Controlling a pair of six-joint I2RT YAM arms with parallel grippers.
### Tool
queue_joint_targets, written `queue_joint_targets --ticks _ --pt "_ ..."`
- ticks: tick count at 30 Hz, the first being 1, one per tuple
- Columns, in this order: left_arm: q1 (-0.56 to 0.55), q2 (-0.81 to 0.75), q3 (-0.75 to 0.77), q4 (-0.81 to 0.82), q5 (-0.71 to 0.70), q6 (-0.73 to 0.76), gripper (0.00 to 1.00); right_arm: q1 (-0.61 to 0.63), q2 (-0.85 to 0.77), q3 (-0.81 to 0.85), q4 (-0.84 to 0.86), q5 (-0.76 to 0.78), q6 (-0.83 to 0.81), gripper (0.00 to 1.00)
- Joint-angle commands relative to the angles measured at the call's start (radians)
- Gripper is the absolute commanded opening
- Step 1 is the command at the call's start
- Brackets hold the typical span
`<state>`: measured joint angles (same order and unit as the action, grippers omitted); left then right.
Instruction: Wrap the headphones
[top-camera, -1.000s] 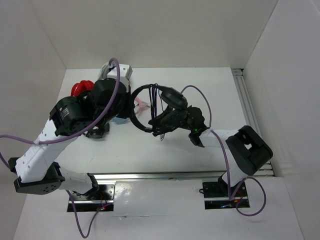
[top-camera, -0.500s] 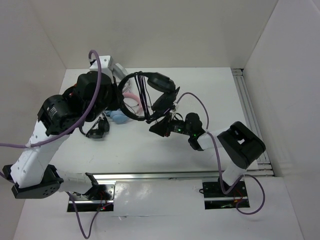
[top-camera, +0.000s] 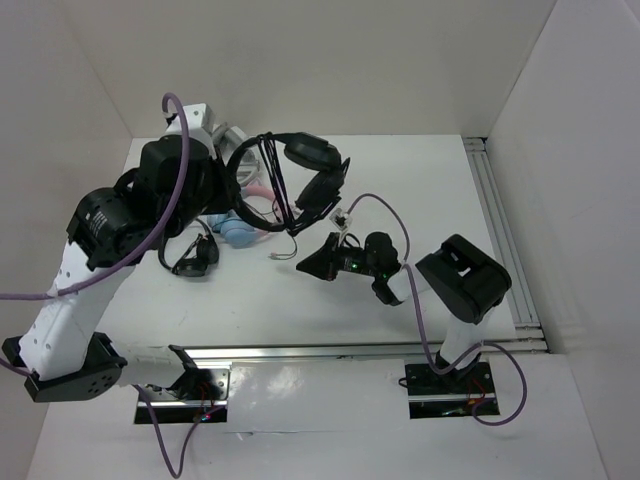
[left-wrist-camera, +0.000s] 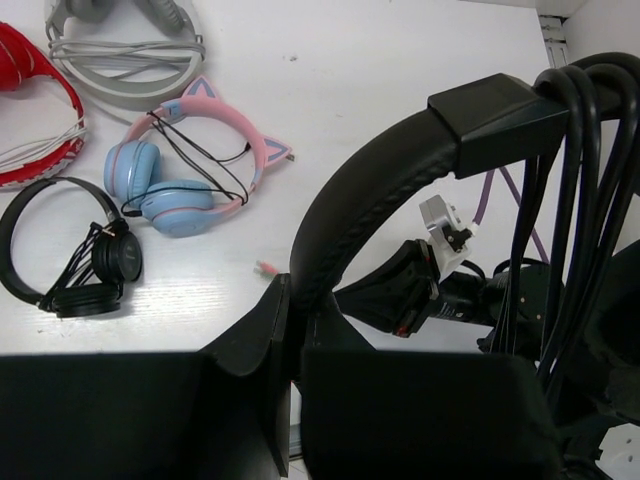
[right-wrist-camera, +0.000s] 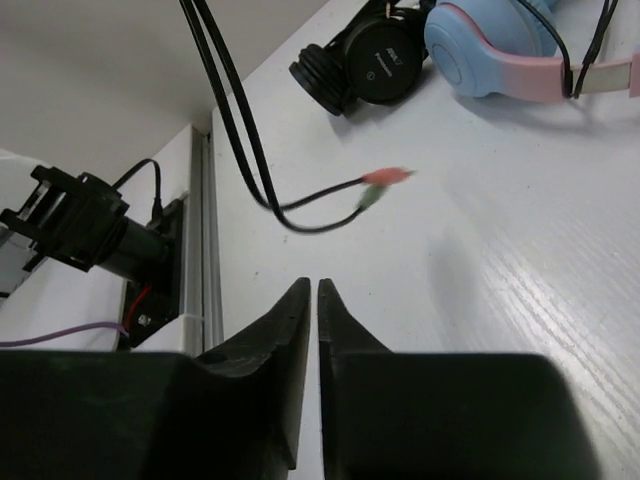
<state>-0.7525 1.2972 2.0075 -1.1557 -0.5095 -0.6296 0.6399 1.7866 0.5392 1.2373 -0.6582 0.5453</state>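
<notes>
Views differ on the grip: the left wrist camera shows the left claw (left-wrist-camera: 295, 330) clamped on the padded band of the headphones (left-wrist-camera: 385, 185), a detail the overhead camera hides behind the arm's own wrist. Overhead, those headphones sit lifted clear of the worktop (top-camera: 410, 170) in the upper middle of the frame, their two thick ear cups turned toward the right. The thin black cable (left-wrist-camera: 570, 170) is looped several times round the band. From above its free end dangles above the worktop, just beside the right claw.

The right wrist camera makes the plug (right-wrist-camera: 385, 177) plainest. It is red and green, blurred, and lies at the end of a curl of cable in the middle of that frame. The right claw (right-wrist-camera: 308, 300) has its fingers together with nothing between them, low over the worktop, and a metal rail (right-wrist-camera: 200, 230) runs down the left of its view.

Four other pairs lie on the worktop in the upper left of the left wrist view: a red pair (left-wrist-camera: 30, 70) cut off by the edge, a grey pair (left-wrist-camera: 125, 80) cut off at the top, a pink-and-blue pair (left-wrist-camera: 170, 190) and a small black pair (left-wrist-camera: 75, 260). Overhead, the left arm covers the red pair.
</notes>
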Motion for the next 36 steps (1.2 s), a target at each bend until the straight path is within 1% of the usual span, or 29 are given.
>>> queue_joint_targets --ticks 1,4,5,6,7,8,12,13,14,15,16,17,18,19,20,24,28,31,33,36 --pt "0.021 -0.039 -0.002 0.106 0.043 -0.006 0.00 0.018 0.017 -0.012 0.175 -0.004 0.033 0.17" --pt "0.021 -0.049 -0.024 0.117 0.043 -0.005 0.00 0.027 0.027 -0.002 0.212 -0.014 0.057 0.36" --pt "0.021 -0.049 -0.024 0.117 0.043 -0.005 0.00 0.027 0.017 -0.002 0.238 -0.014 0.058 0.49" --pt "0.021 -0.049 -0.024 0.117 0.043 -0.005 0.00 0.027 0.017 -0.002 0.238 -0.014 0.058 0.60" --pt "0.021 -0.049 -0.033 0.117 0.055 -0.005 0.00 0.027 0.004 -0.002 0.238 -0.001 0.058 0.69" --pt "0.021 -0.049 -0.033 0.117 0.055 -0.005 0.00 0.027 -0.019 -0.002 0.179 0.008 0.036 0.79" --pt "0.021 -0.049 -0.046 0.128 0.086 -0.005 0.00 0.027 -0.067 0.050 0.032 0.055 -0.041 0.80" --pt "0.021 -0.049 -0.056 0.137 0.095 -0.015 0.00 0.036 -0.076 0.065 0.010 0.099 -0.074 0.80" --pt "0.021 -0.058 -0.065 0.137 0.095 -0.015 0.00 0.037 -0.105 0.077 -0.060 0.136 -0.096 0.80" --pt "0.021 -0.058 -0.065 0.137 0.095 -0.015 0.00 0.047 -0.121 0.077 -0.084 0.202 -0.117 0.82" --pt "0.021 -0.058 -0.065 0.137 0.095 -0.015 0.00 0.058 -0.137 0.077 -0.114 0.235 -0.167 0.82" --pt "0.021 -0.058 -0.065 0.137 0.095 -0.015 0.00 0.067 -0.171 0.093 -0.195 0.267 -0.197 0.82" --pt "0.021 -0.058 -0.065 0.137 0.104 -0.015 0.00 0.076 -0.188 0.106 -0.234 0.300 -0.229 0.82" --pt "0.021 -0.058 -0.065 0.137 0.104 -0.015 0.00 0.086 -0.205 0.107 -0.267 0.360 -0.282 0.82" --pt "0.021 -0.058 -0.065 0.137 0.104 -0.015 0.00 0.096 -0.231 0.119 -0.330 0.383 -0.304 0.83" --pt "0.021 -0.058 -0.065 0.137 0.104 -0.005 0.00 0.136 -0.260 0.153 -0.465 0.436 -0.392 0.83" --pt "0.021 -0.058 -0.056 0.137 0.127 -0.005 0.00 0.147 -0.251 0.163 -0.484 0.442 -0.413 0.83" --pt "0.021 -0.058 -0.038 0.137 0.137 -0.005 0.00 0.147 -0.207 0.189 -0.473 0.359 -0.403 0.83" --pt "0.021 -0.058 -0.027 0.137 0.137 -0.005 0.00 0.174 -0.193 0.200 -0.464 0.347 -0.403 0.83" --pt "0.021 -0.058 -0.027 0.137 0.146 -0.005 0.00 0.188 -0.159 0.200 -0.464 0.400 -0.403 0.71"
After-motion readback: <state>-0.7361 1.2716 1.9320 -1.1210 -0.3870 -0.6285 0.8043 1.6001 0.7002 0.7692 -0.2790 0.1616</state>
